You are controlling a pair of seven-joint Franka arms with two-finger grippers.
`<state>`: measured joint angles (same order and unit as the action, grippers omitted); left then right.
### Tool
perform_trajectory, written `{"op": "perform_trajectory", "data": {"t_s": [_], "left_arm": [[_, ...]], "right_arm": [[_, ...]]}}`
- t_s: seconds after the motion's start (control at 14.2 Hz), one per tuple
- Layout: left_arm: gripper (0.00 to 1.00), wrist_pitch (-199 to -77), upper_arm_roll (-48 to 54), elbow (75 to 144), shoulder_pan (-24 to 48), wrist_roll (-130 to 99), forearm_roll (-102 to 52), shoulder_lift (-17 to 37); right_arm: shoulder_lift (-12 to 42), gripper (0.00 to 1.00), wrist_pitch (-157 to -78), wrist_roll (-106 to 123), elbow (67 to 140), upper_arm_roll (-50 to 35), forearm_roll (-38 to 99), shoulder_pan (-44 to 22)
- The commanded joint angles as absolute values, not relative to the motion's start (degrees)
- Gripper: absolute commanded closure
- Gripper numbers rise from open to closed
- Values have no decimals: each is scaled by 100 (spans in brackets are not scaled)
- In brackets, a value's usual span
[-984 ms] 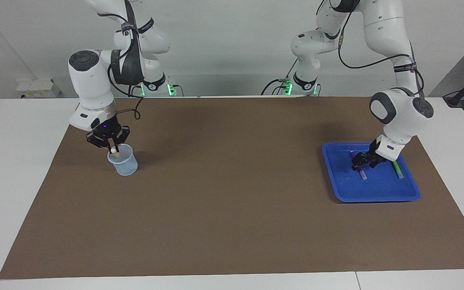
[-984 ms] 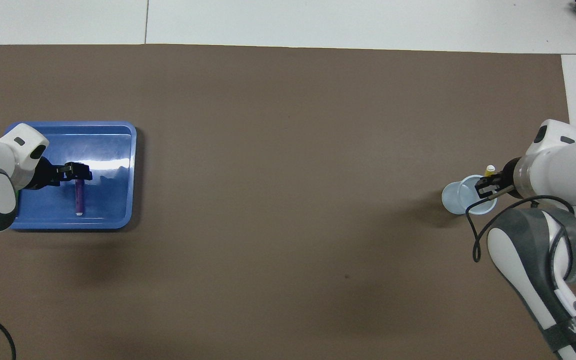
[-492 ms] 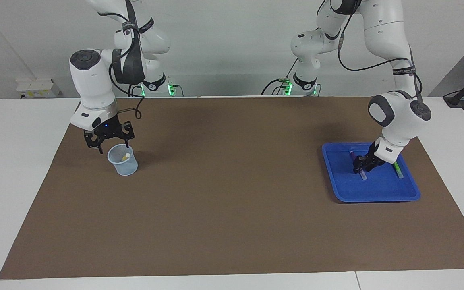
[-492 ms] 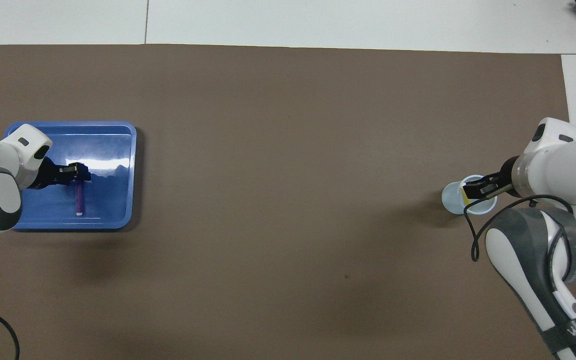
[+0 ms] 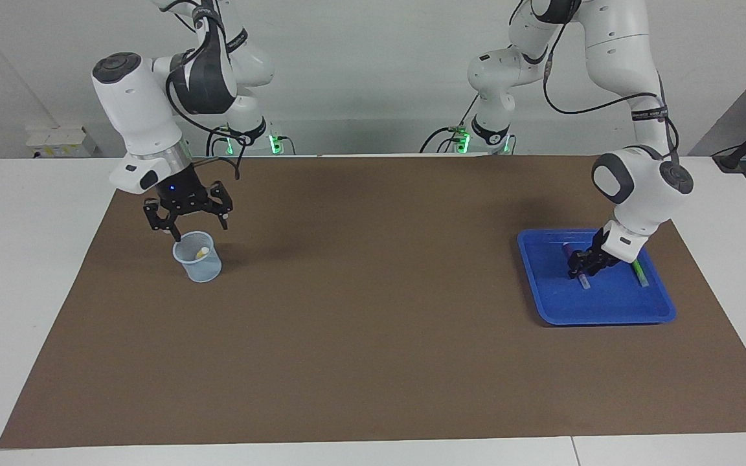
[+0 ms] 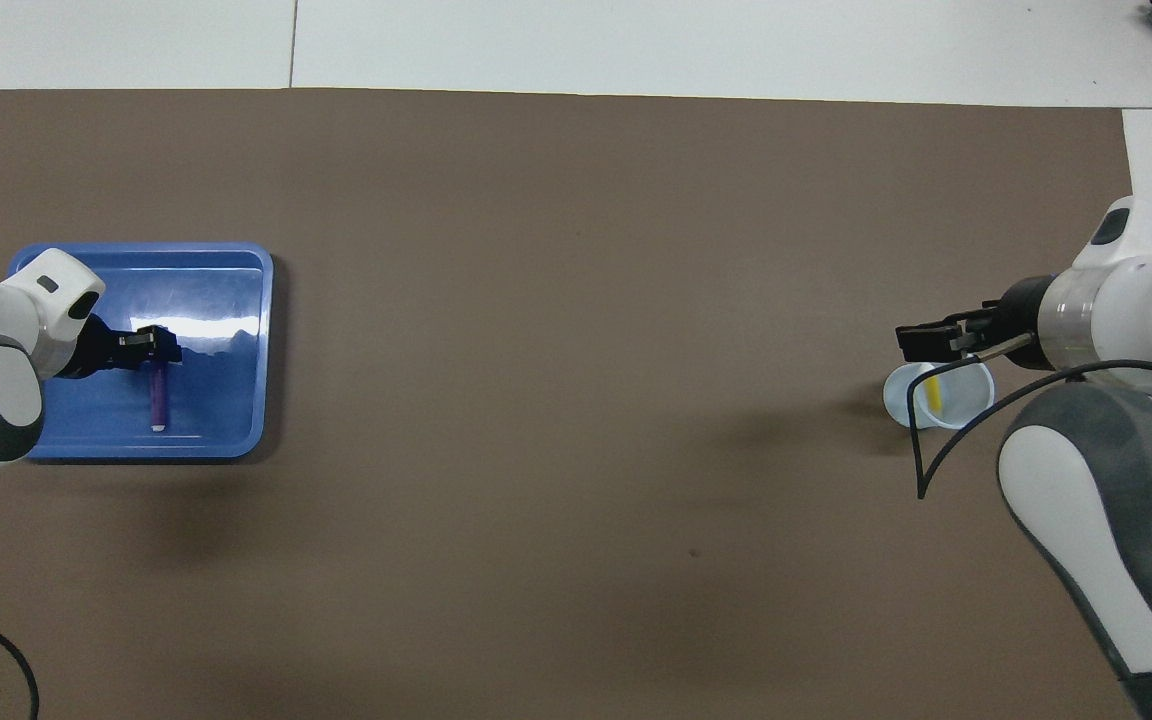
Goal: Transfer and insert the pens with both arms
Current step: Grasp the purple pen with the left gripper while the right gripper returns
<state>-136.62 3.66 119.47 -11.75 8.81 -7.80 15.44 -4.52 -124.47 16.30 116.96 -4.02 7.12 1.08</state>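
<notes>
The yellow pen (image 5: 201,252) stands in a pale translucent cup (image 5: 199,266) toward the right arm's end of the table; it also shows in the overhead view (image 6: 933,392). My right gripper (image 5: 198,230) is open and empty, raised just above the cup (image 6: 898,402). My left gripper (image 5: 581,268) is down in the blue tray (image 5: 606,305) at the upper end of the purple pen (image 6: 157,400), which lies flat. The green pen (image 5: 638,272) lies in the tray beside it, hidden under the left arm in the overhead view.
A brown mat (image 5: 373,310) covers most of the white table. The tray (image 6: 226,300) sits toward the left arm's end. Power boxes and cables are at the robots' bases.
My right gripper let the yellow pen drop into the cup, opened, and rose above it. My left gripper came down onto the purple pen and has held there.
</notes>
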Motion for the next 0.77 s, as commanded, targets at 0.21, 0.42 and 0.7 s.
{"op": "perform_trajectory", "data": {"t_s": [0.21,0.42,0.7], "left_arm": [[41,-13658,396,12217,-1213,1011,-642,1494],[41,-13395,396,12138,-1230,1011,-642,1494],[69,-13246,396,12033,-1230,1002,-642,1503]], "right_arm": [[-448,0,-12586,1635,11549,-509,958,-88],[-378,0,-12577,839,11347,-642,1316,-359],[-308,0,-13174,-1428,11294,-650,2136,-1009]]}}
